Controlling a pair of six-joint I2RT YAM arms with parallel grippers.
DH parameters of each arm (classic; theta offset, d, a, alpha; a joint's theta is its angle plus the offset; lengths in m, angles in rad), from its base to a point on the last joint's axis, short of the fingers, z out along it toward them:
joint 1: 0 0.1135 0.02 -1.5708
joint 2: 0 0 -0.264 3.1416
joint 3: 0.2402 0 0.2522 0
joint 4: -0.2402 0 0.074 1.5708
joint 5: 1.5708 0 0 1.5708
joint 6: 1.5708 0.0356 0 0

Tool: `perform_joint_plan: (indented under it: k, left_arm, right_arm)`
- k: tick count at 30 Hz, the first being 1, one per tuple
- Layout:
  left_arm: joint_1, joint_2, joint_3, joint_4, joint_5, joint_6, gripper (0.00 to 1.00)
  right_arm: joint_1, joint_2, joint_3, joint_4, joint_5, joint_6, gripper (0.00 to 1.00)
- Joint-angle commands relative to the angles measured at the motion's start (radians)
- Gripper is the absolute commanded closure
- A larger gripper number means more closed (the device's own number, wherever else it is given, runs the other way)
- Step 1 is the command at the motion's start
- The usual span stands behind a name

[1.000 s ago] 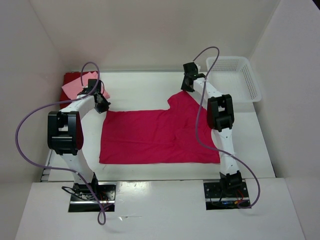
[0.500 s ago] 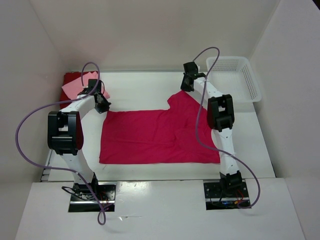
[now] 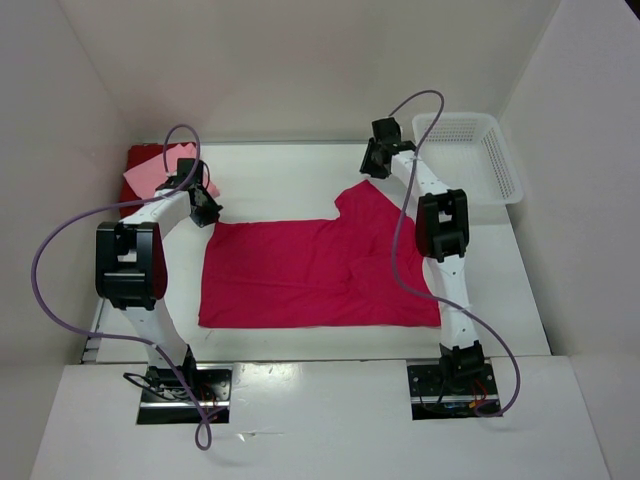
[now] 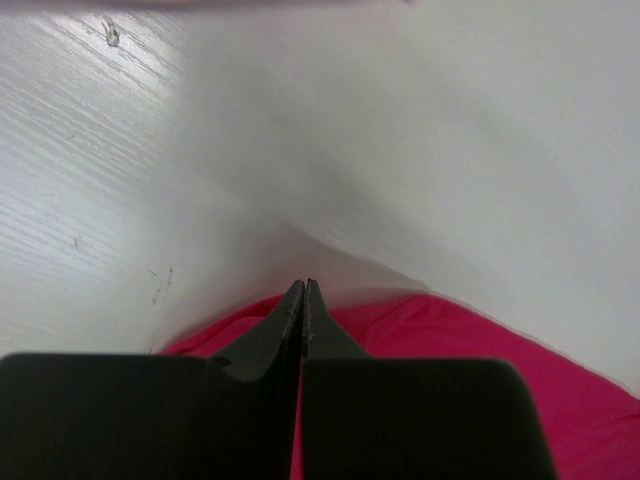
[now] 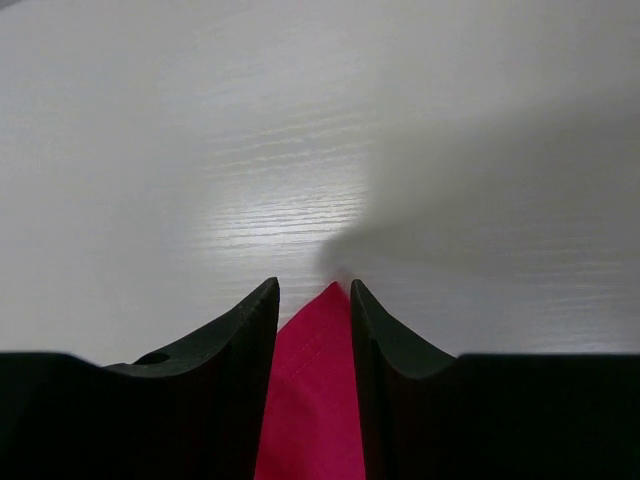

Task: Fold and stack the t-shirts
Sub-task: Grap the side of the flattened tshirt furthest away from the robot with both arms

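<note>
Right, starting at the far left corner of the table point(image 3: 285, 175): the pink shirt point(image 3: 165, 167) lies on top of the dark red shirt point(image 3: 133, 187), both bunched against the wall, well apart from the basket on the other side. Just beside that pile sits my left gripper point(image 3: 205, 212), down at the far left corner of the crimson shirt point(image 3: 310, 270). On the left wrist camera its fingers point(image 4: 283, 325) are pressed hard together, with a thin line of crimson cloth point(image 4: 480, 350) showing between them and the fabric rising toward the tips, so I read it as clamped on that corner.

The crimson shirt is spread flat across the middle of the table, its near hem running along the front edge and one sleeve reaching toward the far right.

At that sleeve tip is my right gripper point(image 3: 372, 166). The right wrist camera shows its fingers point(image 5: 245, 325) at a narrow gap, with a peak of crimson cloth point(image 5: 310, 400) filling the space between them; it is not holding the sleeve yet.

Farthest right, the white lattice basket point(image 3: 500, 165) sits in the far right corner.
</note>
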Motion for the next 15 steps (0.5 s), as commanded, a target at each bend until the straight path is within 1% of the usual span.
perform_joint_plan:
  k: [1,4,7,8,11,12,13,15]
  left_arm:
    - [-0.004,0.008,0.04,0.003,-0.003,0.009,1.0]
    - [-0.004,0.018,0.04,0.003,-0.003,0.009,1.0]
    - [-0.004,0.018,0.04,0.003,0.006,0.009,1.0]
    - [-0.004,0.018,0.049,0.003,0.006,0.009,1.0]
    - [-0.004,0.018,0.049,0.003,0.016,0.009,1.0]
    - [-0.004,0.018,0.049,0.003,0.016,0.009,1.0]
    - [-0.004,0.018,0.049,0.003,0.016,0.009,1.0]
    - [-0.004,0.027,0.049,0.012,0.016,0.009,1.0]
  right_arm:
    - [0.004,0.038,0.025,-0.029,-0.003,-0.008,0.6]
    - [0.004,0.048,0.025,-0.029,0.006,-0.008,0.58]
    - [0.004,0.048,0.025,-0.038,0.006,-0.017,0.64]
    - [0.004,0.057,0.025,-0.038,0.017,-0.017,0.67]
    - [0.013,0.058,0.034,-0.049,0.026,-0.017,0.84]
    - [0.013,0.058,0.034,-0.049,0.026,-0.017,0.88]
    - [0.013,0.058,0.034,-0.049,0.026,-0.017,0.95]
    - [0.013,0.047,0.065,-0.063,0.026,-0.008,1.0]
